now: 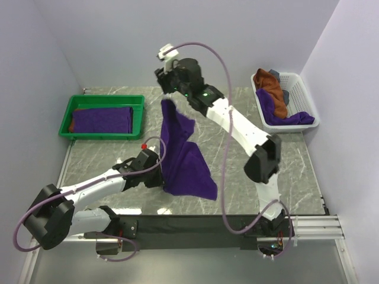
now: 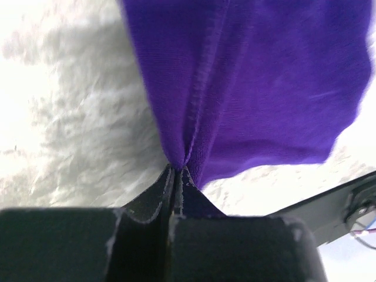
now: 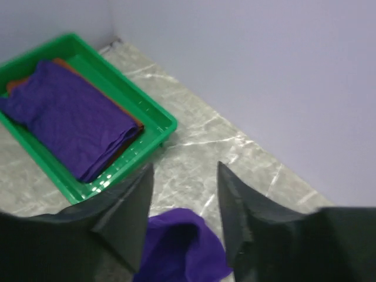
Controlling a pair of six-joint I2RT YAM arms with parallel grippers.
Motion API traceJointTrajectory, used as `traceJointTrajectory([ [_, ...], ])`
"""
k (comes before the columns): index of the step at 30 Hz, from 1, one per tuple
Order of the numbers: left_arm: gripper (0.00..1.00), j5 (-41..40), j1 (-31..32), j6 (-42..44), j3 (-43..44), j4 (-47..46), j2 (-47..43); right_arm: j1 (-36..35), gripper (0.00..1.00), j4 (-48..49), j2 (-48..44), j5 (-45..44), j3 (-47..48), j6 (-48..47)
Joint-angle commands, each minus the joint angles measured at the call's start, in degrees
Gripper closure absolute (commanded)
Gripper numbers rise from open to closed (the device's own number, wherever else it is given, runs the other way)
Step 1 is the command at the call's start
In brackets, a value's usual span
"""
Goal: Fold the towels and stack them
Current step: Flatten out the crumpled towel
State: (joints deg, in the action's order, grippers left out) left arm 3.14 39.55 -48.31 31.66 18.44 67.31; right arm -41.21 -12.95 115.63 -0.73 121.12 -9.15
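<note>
The purple towel [image 1: 180, 157] is out in the middle of the bench [image 1: 284, 160], drawn up into a narrow point at its far end and fanning wide toward the near edge. The left gripper [image 1: 159, 170] has it: in the wrist view the jaws are pressed together, pinching a seam of the cloth, which stretches away taut from the pinch. Over to the right gripper [image 1: 169, 89], high above the towel's far tip, and its jaws stand spread with nothing between them; the wrist camera shows a purple bunch just below the gap, not gripped. Whether the towel's wide end rests on the bench or hangs clear, I cannot tell from here. Now the score. In the green tray [image 1: 106, 98] at far left, a folded purple towel [image 1: 102, 120] sits flat on top of a rust-brown towel [image 1: 71, 125] whose edge peeks out beneath, so two look done and stacked. In the white basket [image 1: 299, 83] at far right, a loose rust-brown towel [image 1: 269, 83] and a loose purple towel [image 1: 278, 115] lie crumpled, waiting. So by my reckoning it is roughly halfway: this towel is only being laid out, no fold in it yet, and after it at least two more need fetching, folding and stacking in the tray.
</note>
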Motion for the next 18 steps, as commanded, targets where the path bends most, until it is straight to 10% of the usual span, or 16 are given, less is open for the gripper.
traceJointTrajectory([
  [1, 0.97, 1.7, 0.3, -0.9, -1.5, -0.3, -2.3, -2.2, 0.41, -6.5, 2.4, 3.0, 8.7, -1.3],
  [10, 0.92, -2.2, 0.3, -2.4, -0.2, -0.8, -3.1, 3.2, 0.43, -6.3, -22.8, 0.4, -39.3, 13.3],
  [18, 0.95, -2.9, 0.2, -3.2, 1.5, -0.7, 0.1, 3.2, 0.42, -4.5, -27.5, 7.1, -63.4, 22.1],
])
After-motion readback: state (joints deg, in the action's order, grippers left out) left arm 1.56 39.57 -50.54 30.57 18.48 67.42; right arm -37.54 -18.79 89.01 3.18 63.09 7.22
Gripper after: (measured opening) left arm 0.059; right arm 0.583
